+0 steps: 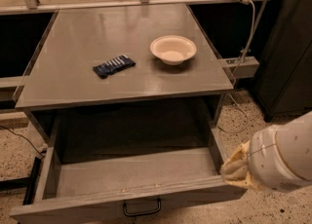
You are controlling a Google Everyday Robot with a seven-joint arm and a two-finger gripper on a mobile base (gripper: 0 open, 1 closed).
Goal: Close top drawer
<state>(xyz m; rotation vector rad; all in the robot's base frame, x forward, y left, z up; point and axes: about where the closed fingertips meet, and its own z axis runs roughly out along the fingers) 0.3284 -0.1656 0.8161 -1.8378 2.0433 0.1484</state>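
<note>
Grey top drawer [126,174] stands open, hand [234,169] by its right front corner.

Dim warm light, seemingly overhead, sheens the table [78,33]; the pale end effector [237,168] sits lower right.

Drawer: the wide, shallow metal top drawer [131,175] is seen in plain grey.
Gripper: the pale yellow gripper [234,168], beside the drawer's right front corner, is carried on a white arm [285,155].
Packet: the flat dark blue packet [113,65] is striped white.
Bowl: the round cream bowl [173,48] is left plain.
</note>
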